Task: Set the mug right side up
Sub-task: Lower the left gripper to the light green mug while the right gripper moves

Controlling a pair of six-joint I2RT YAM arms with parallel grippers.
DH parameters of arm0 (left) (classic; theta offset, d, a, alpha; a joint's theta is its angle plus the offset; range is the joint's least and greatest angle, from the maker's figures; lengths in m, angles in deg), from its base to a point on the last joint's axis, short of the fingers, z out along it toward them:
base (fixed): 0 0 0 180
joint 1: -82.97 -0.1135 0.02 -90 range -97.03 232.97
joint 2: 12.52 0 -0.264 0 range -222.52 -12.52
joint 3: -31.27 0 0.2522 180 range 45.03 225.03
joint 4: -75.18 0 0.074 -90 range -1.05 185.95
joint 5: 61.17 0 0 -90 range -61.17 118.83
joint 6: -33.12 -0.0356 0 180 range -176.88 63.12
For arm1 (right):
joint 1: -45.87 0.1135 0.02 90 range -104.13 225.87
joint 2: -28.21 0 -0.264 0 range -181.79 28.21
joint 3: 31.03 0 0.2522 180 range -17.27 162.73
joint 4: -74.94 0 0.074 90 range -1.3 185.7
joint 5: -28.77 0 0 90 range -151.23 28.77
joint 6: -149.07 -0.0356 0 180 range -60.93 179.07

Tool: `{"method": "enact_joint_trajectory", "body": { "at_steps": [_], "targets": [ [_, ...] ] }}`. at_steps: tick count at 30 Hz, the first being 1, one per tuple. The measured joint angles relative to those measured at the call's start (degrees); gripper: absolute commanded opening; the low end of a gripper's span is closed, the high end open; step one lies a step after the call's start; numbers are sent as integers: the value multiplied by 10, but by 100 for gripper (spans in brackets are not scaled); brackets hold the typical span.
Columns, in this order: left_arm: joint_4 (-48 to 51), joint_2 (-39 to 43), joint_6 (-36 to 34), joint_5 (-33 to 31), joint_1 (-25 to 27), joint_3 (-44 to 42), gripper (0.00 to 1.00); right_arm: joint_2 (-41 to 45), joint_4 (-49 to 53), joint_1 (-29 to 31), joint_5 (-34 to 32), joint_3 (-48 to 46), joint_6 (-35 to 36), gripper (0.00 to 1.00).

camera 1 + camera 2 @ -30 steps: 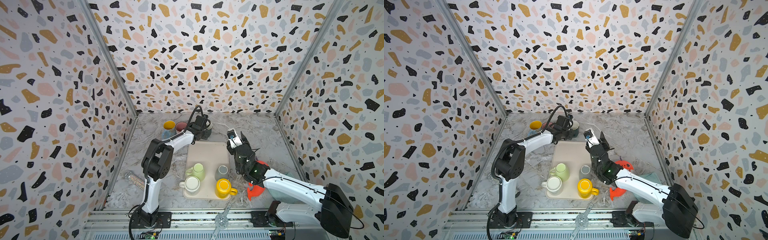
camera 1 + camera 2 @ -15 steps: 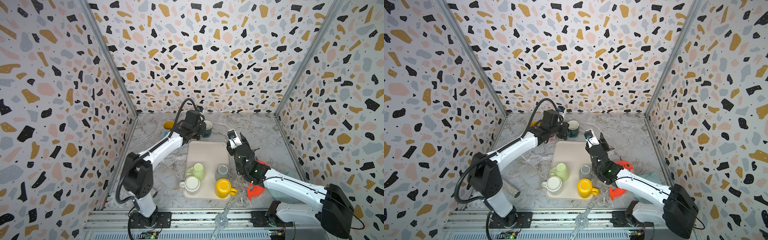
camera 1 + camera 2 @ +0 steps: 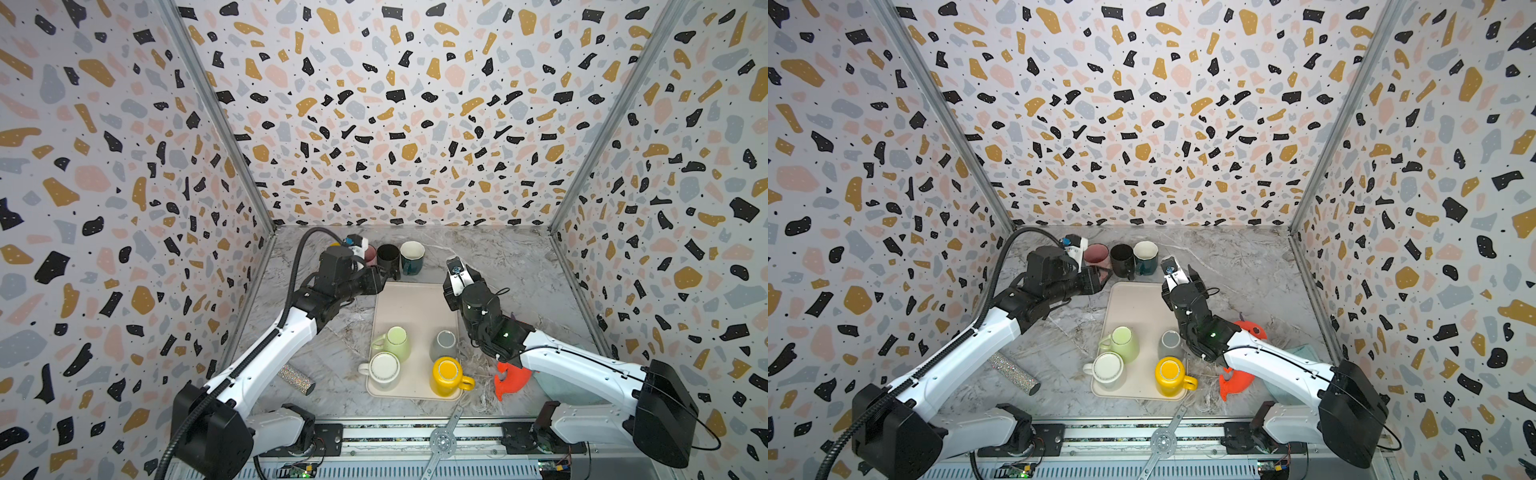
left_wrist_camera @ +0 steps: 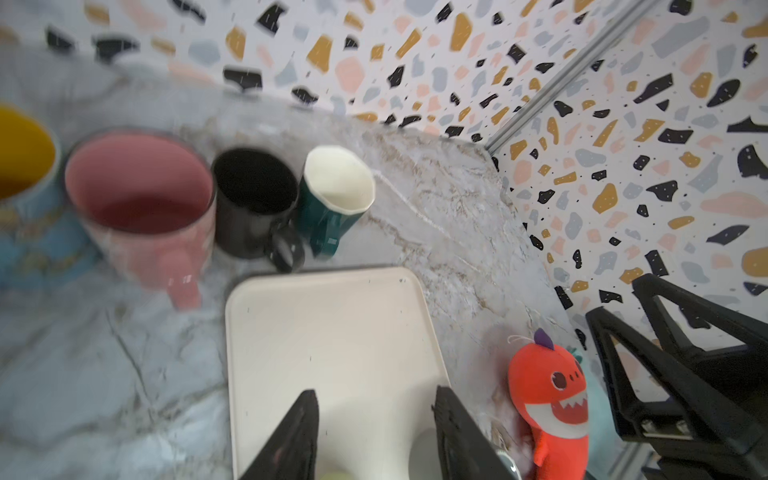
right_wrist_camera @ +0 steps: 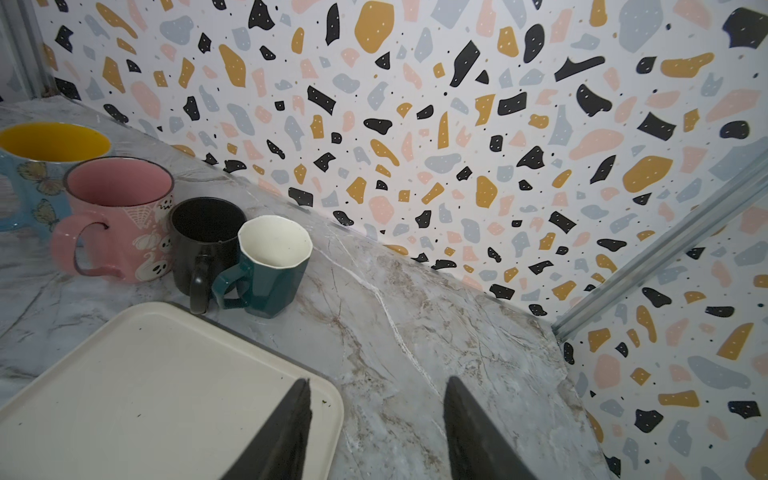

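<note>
Several mugs stand bottom up on the cream tray (image 3: pixel 415 307): light green (image 3: pixel 395 338), grey (image 3: pixel 444 343), white (image 3: pixel 384 368) and yellow (image 3: pixel 446 374). Behind the tray a pink mug (image 3: pixel 370 255), a black mug (image 3: pixel 388 259) and a teal mug (image 3: pixel 412 257) stand upright in a row. My left gripper (image 3: pixel 375 277) (image 4: pixel 376 395) hovers open and empty over the tray's far left corner, just in front of the black mug (image 4: pixel 253 199). My right gripper (image 3: pixel 467 276) (image 5: pixel 378 384) is open and empty above the tray's far right corner (image 5: pixel 324 399).
A blue mug with a yellow inside (image 5: pixel 41 158) stands left of the pink mug (image 5: pixel 120 216). A red dinosaur toy (image 3: pixel 511 378) and a teal cloth (image 3: pixel 557 386) lie right of the tray. A glitter cylinder (image 3: pixel 297 378) lies to its left. Patterned walls close three sides.
My left gripper has drawn back from the row of upright mugs toward the tray, and its jaws have opened wider, leaving the black and teal mugs standing. The right arm has barely moved.
</note>
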Motion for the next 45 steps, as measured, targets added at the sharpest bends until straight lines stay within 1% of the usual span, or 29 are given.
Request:
{"method": "enact_joint_trajectory", "body": {
  "at_steps": [3, 5, 7, 12, 18, 24, 28, 34, 39, 45],
  "targets": [
    [-25, 24, 110, 50, -41, -69, 46, -1, 6, 4, 9, 0, -10, 54],
    [-35, 33, 173, 74, -56, -95, 46, 1, 9, 6, 14, 0, -17, 54],
    [-43, 41, 232, 93, -62, -112, 46, 6, 14, 7, 18, 0, -25, 54],
    [-66, 64, 358, 107, -62, -145, 45, 20, 25, 7, 20, -3, -45, 55],
    [-49, 81, 465, 99, -62, -178, 42, 23, 33, 7, 20, -4, -56, 55],
    [-49, 93, 565, 93, -62, -253, 42, 23, 33, 7, 20, -4, -62, 56],
    [-42, 89, 607, 92, -62, -278, 42, 22, 33, 7, 19, -4, -63, 56],
    [-51, 73, 636, 95, -62, -278, 42, 1, 35, 7, 18, -4, -65, 56],
    [-52, 42, 635, 112, -62, -275, 42, -19, 39, 7, 15, -3, -66, 56],
    [-34, 6, 610, 140, -61, -249, 42, -40, 50, 7, 13, 8, -73, 56]
  ]
}}
